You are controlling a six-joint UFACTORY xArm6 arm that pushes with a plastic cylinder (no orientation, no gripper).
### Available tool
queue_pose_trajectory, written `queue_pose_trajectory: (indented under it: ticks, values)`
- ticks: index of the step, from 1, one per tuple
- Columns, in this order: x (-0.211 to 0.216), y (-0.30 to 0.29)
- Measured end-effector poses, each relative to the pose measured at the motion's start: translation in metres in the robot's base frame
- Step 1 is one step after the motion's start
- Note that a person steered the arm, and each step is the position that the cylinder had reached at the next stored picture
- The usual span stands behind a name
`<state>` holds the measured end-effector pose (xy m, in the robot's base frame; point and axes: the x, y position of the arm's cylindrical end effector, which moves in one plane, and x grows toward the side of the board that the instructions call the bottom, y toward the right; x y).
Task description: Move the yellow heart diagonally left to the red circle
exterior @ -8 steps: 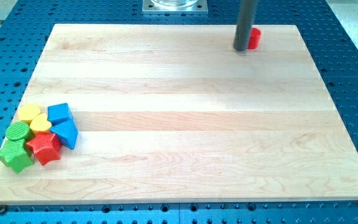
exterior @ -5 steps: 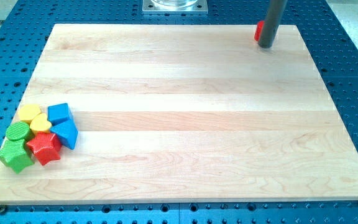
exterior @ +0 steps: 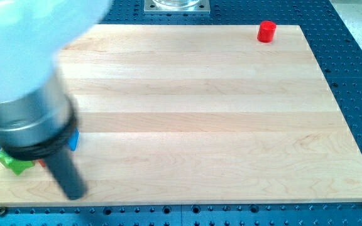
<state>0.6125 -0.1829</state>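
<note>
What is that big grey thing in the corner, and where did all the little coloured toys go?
The big grey thing is a robot arm, very close to the camera, so it looks huge and blurry. It has no pincer and holds nothing. It ends in a dark rod, and the rod's bottom end, my tip, slides on the wooden board to push blocks. There is only one camera, looking down at the board.

The arm is hiding most of the blocks at the view's bottom left. Only a bit of a green block, a sliver of a blue block and a tiny bit of a red one peek out. The yellow heart is hidden. My tip sits just to the lower right of that pile. A red circle block stands alone at the view's top right.
</note>
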Motion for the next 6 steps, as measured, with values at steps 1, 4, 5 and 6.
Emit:
queue_pose_trajectory:
  ticks: [1,4,5,6]
  values:
    - [0.000,-0.076]
    - [-0.037,-0.065]
    - [-0.049,-0.046]
    - [-0.054,-0.049]
